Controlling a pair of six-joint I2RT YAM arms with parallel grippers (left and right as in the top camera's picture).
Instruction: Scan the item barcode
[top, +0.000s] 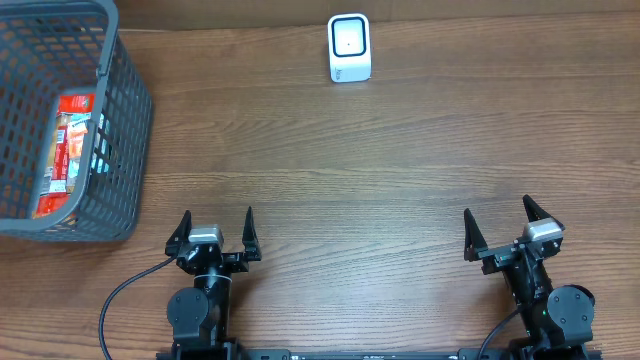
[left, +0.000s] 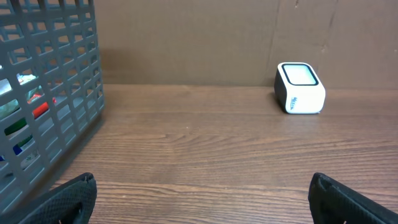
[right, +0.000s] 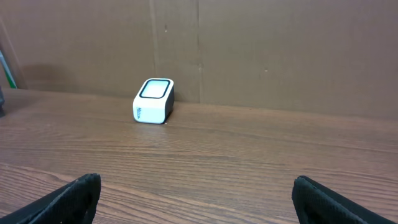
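1. Left pincer (top: 217, 224): lower left of the overhead frame. Jaws are spread as wide as they go, with nothing between them.
2. Right pincer (top: 497, 215): lower right of the overhead frame. It is also fully spread and holds nothing.
3. Basket (top: 128, 120): grey mesh, upper left corner of the overhead frame, sitting on the wood surface (top: 400, 160). It is up and left of the left pincer, clear of it.
4. Item (top: 68, 150): red/orange packets lying inside the basket on its floor. The count is unclear through the mesh and no barcode is readable.
5. Scanner (top: 349, 48): small white box with a dark-rimmed window, top centre of the overhead frame. It stands on the surface, well apart from the basket and both pincers.
6. Left wrist view: the basket wall fills the left side, with red and green bits showing through the mesh. The scanner is right of centre, far back.
7. Right wrist view: the scanner is left of centre, just in front of the brown back wall (right: 280, 50).
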